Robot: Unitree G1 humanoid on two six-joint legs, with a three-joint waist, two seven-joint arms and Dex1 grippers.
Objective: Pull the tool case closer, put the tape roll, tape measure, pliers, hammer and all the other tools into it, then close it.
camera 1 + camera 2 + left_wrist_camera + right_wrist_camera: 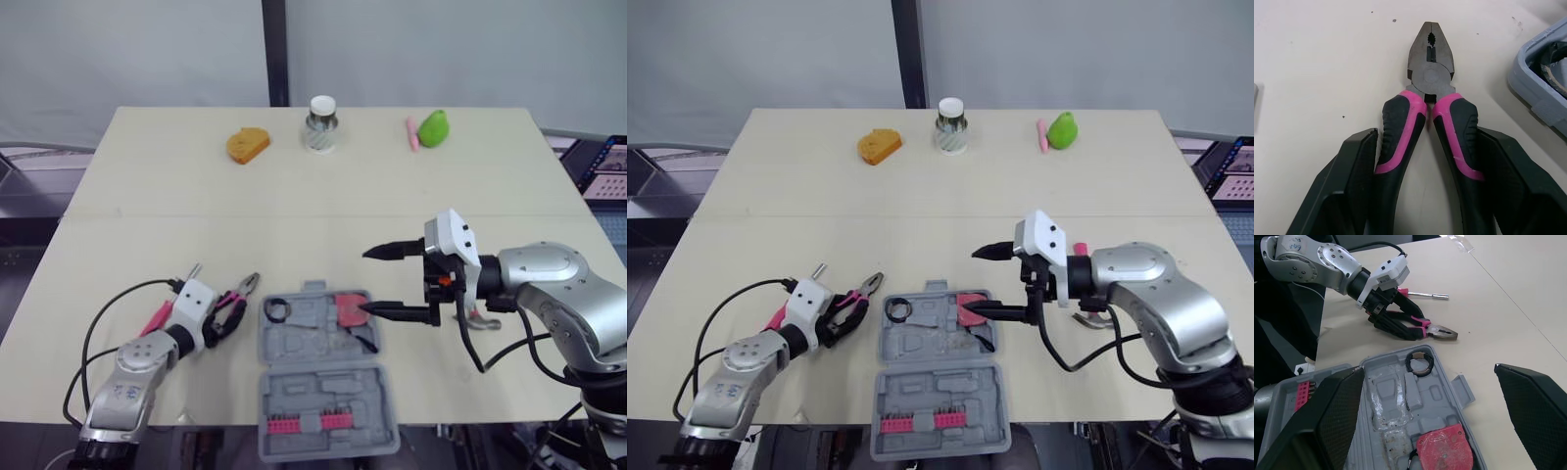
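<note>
Your work surface is a pale, smooth, matt tabletop [323, 206]. All positions below are given from the grey moulded-plastic tool case [294, 392].

1. The tool case lies open flat at the near edge of the table. Both halves face up and show shaped recesses, and the hinge runs across the middle.
2. Your right gripper [364, 282] hangs over the case's far right corner. Its two black tapered fingers are spread wide and hold nothing.
3. Your left gripper [223, 315] is just left of the case. Its ribbed black fingers [1359, 166] press on both handles of the steel-nosed pliers [1430, 78], which have black-and-pink rubber grips. The pliers lie flat on the table with the nose pointing towards the case's far left corner.
4. A red, rounded tape measure [1442, 450] sits in the case's far half, at its right side, directly under the right gripper.
5. A pink-handled screwdriver [159, 316] with a thin metal shaft lies on the table left of the case, beyond the left gripper.
6. A pink strip of bits [304, 423] fills a slot in the case's near half.
7. A black tape roll [1419, 363] rests in the far left recess of the case.
</note>
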